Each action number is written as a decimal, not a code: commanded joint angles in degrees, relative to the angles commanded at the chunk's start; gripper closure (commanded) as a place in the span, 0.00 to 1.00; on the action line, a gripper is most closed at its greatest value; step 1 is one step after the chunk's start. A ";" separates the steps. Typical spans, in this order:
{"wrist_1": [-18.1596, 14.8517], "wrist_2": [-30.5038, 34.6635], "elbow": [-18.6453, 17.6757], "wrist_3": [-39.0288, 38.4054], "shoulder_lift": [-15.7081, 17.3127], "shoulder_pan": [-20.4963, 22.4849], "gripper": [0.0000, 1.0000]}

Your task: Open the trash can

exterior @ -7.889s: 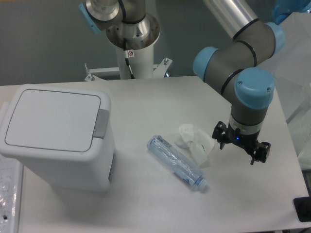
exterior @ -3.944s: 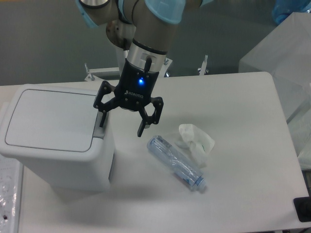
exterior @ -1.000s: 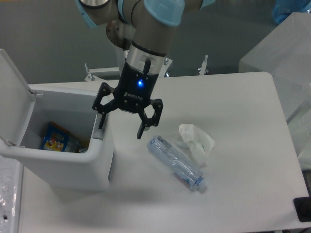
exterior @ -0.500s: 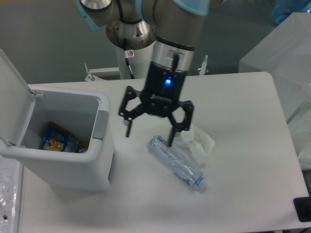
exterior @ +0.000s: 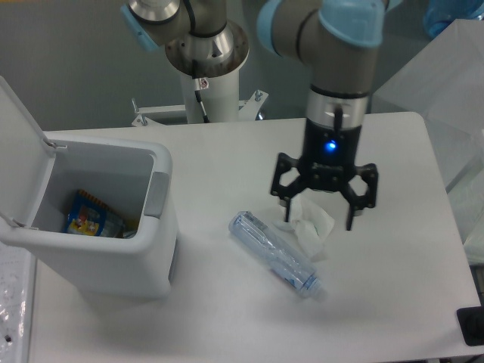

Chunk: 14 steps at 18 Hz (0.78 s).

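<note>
Grey wall behind, white worktop (exterior: pixel 227 318) carrying everything. Trash can (exterior: pixel 106 257) is sitting at the left edge, its lid (exterior: pixel 23 144) standing up and tilted back, grey push tab (exterior: pixel 156 195) on the right wall. A colourful packet (exterior: pixel 89 215) is lying inside. Gripper (exterior: pixel 319 222) is hanging right of centre with its 2 fingers spread wide, holding nothing, above a crumpled white tissue (exterior: pixel 311 225). A clear plastic bottle (exterior: pixel 276 253) is lying on its side just beside the tissue.
</note>
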 joint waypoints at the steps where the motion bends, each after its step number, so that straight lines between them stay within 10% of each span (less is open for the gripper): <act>1: -0.09 0.01 0.18 0.53 -0.18 0.61 0.00; 14: -7.38 10.11 0.62 22.32 -3.25 2.38 0.00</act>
